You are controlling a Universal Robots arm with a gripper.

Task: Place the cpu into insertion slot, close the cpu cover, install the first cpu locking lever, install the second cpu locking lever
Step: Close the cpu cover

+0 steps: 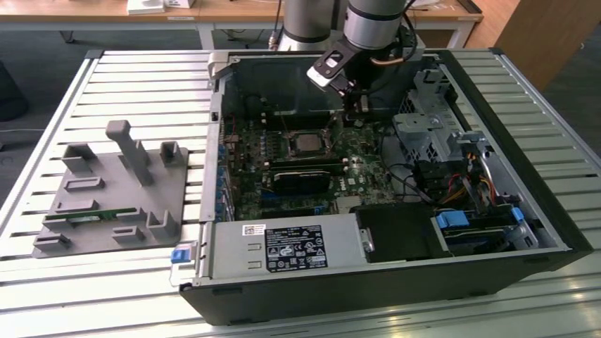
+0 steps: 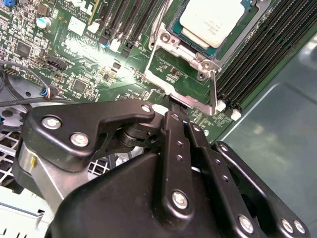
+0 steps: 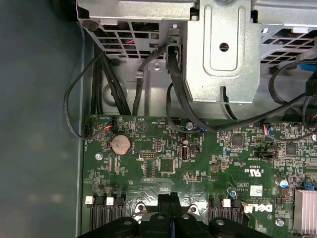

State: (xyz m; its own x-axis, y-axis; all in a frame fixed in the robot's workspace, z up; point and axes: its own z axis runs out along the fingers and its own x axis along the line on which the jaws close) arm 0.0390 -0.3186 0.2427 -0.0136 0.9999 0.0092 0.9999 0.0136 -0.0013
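The cpu (image 2: 213, 20), pale and silvery, lies flat in the insertion slot (image 2: 198, 47) on the green board; the exterior view shows the cpu (image 1: 306, 144) mid-case. The cpu cover (image 2: 154, 59), a thin silvery frame, is swung up off the slot, and green board shows through its window. My gripper (image 2: 171, 105) is shut, its black fingertips pressed together at the cover's free edge. In the exterior view the gripper (image 1: 355, 116) hangs inside the case just beyond the slot. In the first wrist view the shut fingers (image 3: 166, 206) point down at the board.
Black memory slots (image 2: 129, 20) flank the socket. A metal drive cage (image 3: 223, 54) with black cables (image 3: 173, 74) stands to the right of the gripper in the exterior view. A black card (image 1: 305, 176) and the power supply (image 1: 281, 250) lie nearer the front. A grey fixture (image 1: 112, 190) sits on the exterior view's left.
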